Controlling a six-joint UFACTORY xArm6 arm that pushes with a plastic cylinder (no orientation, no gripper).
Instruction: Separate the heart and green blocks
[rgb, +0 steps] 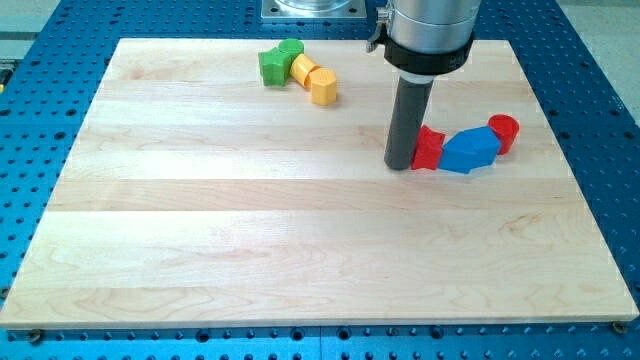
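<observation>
A green cylinder (270, 67) and a green star (291, 50) sit together near the view's top, left of centre. A yellow block (303, 68), which looks like the heart, touches the green blocks on their right. A second yellow block (323, 87) touches it at the lower right. My tip (400, 165) is far from this group, at the view's right of centre. It rests against the left side of a small red block (429, 149).
Two blue blocks (470, 150) lie pressed together just right of the small red block. A red cylinder-like block (504, 132) touches their right end. The arm's grey body (430, 30) hangs over the board's top edge. A blue perforated table (40, 120) surrounds the wooden board.
</observation>
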